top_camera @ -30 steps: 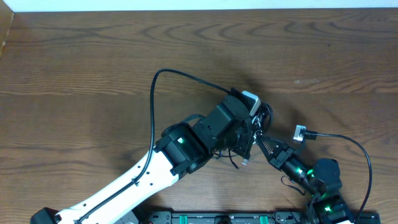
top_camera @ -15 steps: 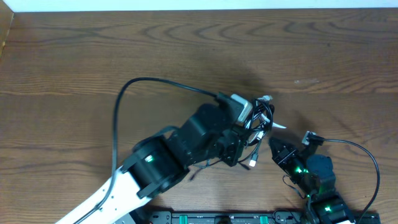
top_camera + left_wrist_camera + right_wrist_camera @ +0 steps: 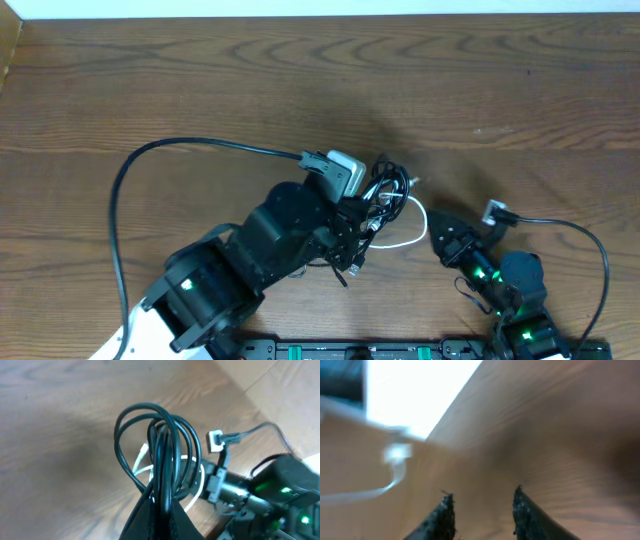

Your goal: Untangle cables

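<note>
The black cables (image 3: 162,465) are pinched in the left gripper (image 3: 160,510), and its jaws are pressed together on the bunch. The loops seem to be lifted off the wooden table (image 3: 200,80), a bit right of its middle. The white cable (image 3: 424,222) seems to run through the black loops. Part of it hangs in the air between the two grippers. The right gripper (image 3: 482,510) is partly open and nothing is held in it. It is pointed at the bunch from close by, low over the wood.

It looks as if the cables are being pulled apart, and little has been freed.

For this step to be done well, the black bunch should be held tight and high, so that the loops hang open. The white cable should be picked up by the right gripper at a bare part, away from the black loops, so that only one cord is caught. Then it should be drawn out slowly to the side. If it is tugged hard, the knot could be made tighter. The right wrist view is blurred, but the white plug can still be seen at its left.
</note>
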Controlling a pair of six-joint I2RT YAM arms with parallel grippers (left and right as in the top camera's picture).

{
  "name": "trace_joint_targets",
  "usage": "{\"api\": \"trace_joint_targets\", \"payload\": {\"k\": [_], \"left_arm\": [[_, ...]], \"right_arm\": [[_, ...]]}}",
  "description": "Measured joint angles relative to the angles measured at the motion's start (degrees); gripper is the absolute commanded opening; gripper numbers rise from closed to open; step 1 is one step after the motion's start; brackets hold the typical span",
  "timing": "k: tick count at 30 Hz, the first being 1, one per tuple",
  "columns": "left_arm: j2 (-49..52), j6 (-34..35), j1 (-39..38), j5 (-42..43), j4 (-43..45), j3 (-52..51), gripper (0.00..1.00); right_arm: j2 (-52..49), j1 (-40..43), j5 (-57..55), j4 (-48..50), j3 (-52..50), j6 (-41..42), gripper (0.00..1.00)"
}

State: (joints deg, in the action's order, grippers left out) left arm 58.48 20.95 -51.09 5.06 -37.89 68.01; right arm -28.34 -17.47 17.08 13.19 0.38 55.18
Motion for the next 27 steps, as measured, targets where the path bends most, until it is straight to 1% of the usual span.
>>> {"api": "trace_joint_targets", "payload": {"k": [4, 6, 11, 14, 20, 22, 24, 27], "left_arm": [[1.57, 0.0, 0.0, -0.52, -0.31, 0.0, 0.08], [1.84, 0.0, 0.0, -0.55, -0.35, 0.0, 0.08], [1.97, -0.46, 0.0, -0.76, -1.95, 0.0, 0.07], [2.23, -1.57, 0.0, -0.83, -4.33, 0.0, 0.08], [3.45, -4.5, 0.0, -0.96, -6.54, 0.0, 0.08], [4.17, -5.31, 0.0, -0.96, -6.67, 0.0, 0.07], [5.11, -5.99, 0.02, -0.96, -6.51, 0.0, 0.08], [6.95, -6.4, 0.46, -0.94, -5.29, 0.0, 0.08]], "right_arm": [[0.0, 0.0, 9.03, 4.39, 0.0, -2.73, 0.54], [0.0, 0.0, 12.61, 5.66, 0.0, -4.22, 0.57], [-0.02, 0.07, 16.72, 8.74, 0.0, -6.49, 0.61], [0.0, 0.87, 16.65, 9.29, 0.0, -7.04, 0.61], [-0.02, 4.31, 10.69, 9.14, 0.0, -8.61, 0.64], [-0.02, 5.38, 9.86, 9.88, 0.07, -10.27, 0.59], [-0.02, 6.12, 9.88, 7.82, 0.9, -12.39, 0.59], [-0.39, 6.56, 9.75, -2.47, 6.19, -16.48, 0.59]]}}
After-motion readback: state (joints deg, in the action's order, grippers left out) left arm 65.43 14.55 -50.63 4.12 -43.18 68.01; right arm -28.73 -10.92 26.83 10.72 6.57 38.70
